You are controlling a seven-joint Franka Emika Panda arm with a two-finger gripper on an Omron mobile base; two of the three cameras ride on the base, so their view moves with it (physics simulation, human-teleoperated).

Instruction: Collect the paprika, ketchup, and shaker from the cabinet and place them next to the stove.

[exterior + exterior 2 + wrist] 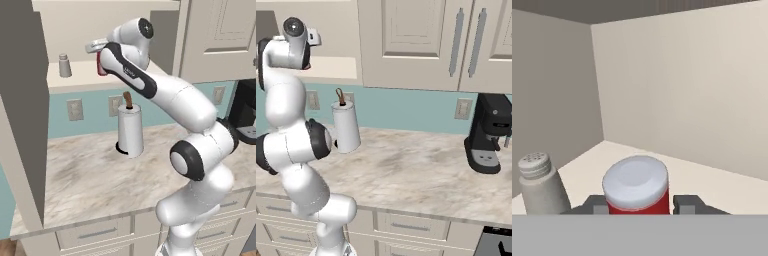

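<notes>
Here the ketchup stands on the cabinet shelf, pinched at both sides by the gripper. The shaker stands just beside it on the same shelf. Below, a paper towel roll stands on the table.

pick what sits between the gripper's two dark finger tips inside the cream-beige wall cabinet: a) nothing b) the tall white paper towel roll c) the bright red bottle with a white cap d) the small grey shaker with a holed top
c: in the hand view the bright red bottle with a white cap sits squeezed between the gripper tips, while the small grey shaker stands apart beside it on the cabinet shelf.
</notes>
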